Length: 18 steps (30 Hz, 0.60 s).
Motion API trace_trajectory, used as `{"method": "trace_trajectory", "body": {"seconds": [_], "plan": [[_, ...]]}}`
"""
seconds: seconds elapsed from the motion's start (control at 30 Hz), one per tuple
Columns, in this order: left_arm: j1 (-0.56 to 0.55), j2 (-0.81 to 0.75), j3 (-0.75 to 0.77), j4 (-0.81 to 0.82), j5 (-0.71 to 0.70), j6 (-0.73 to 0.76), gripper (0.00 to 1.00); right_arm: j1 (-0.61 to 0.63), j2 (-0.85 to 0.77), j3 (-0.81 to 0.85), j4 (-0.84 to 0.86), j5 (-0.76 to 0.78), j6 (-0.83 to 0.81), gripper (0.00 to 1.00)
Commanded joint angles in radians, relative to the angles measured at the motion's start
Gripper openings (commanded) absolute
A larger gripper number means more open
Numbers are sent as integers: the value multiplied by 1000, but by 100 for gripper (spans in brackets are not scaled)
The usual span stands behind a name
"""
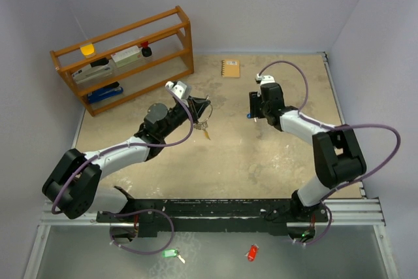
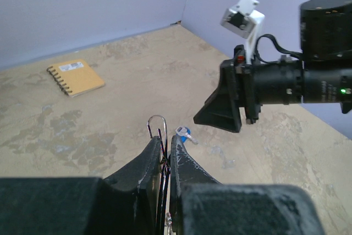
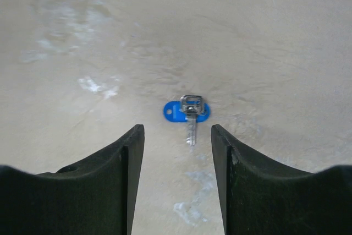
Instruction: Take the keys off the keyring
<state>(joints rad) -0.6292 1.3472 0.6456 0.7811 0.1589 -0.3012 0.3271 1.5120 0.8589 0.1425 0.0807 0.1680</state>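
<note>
Keyring (image 2: 157, 116) wire sits pinched in my left gripper (image 2: 165, 139), whose fingers are pressed together on it, and most of the loop hangs out past the tips. From above, that gripper (image 1: 201, 110) is over the middle of the table (image 1: 261, 161). The silver keys (image 1: 204, 124) hang in a bunch just below it, with the yellow tag (image 1: 208, 134) lowest.

The blue-tagged key (image 3: 187, 110) is off the ring and lies flat on the table, apart from the bunch and to its right. My right gripper (image 3: 176, 130) hangs over it with the fingers spread and nothing between them. In my right wrist view the key lies just beyond the tips, centred on the gap, its silver blade pointing back toward me. From my left wrist I see the same key (image 2: 183, 133) on the table past my closed tips, with the right gripper (image 2: 225, 113) near it.

A notebook (image 1: 230, 68) lies near the back wall, and a wooden rack (image 1: 124, 57) stands at the back left.
</note>
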Motion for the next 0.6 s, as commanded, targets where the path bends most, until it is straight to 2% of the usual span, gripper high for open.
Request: {"method": "trace_trajectory", "body": {"seconds": [0.0,0.1,0.2,0.4,0.57], "plan": [[-3,-17,72,96,43,-36,0,25,-188,-107,164,-242,-22,54],[-2,-27,90,103,58,-57,0,79,-292,-206,266,-354,-31,56],[-4,-37,103,114,84,-78,0,162,-360,-288,346,-363,-56,57],[-10,-71,103,101,85,-94,0,235,-377,-382,520,-413,-1,57],[-19,-110,99,80,77,-95,0,289,-380,-438,663,-373,-11,58]]}}
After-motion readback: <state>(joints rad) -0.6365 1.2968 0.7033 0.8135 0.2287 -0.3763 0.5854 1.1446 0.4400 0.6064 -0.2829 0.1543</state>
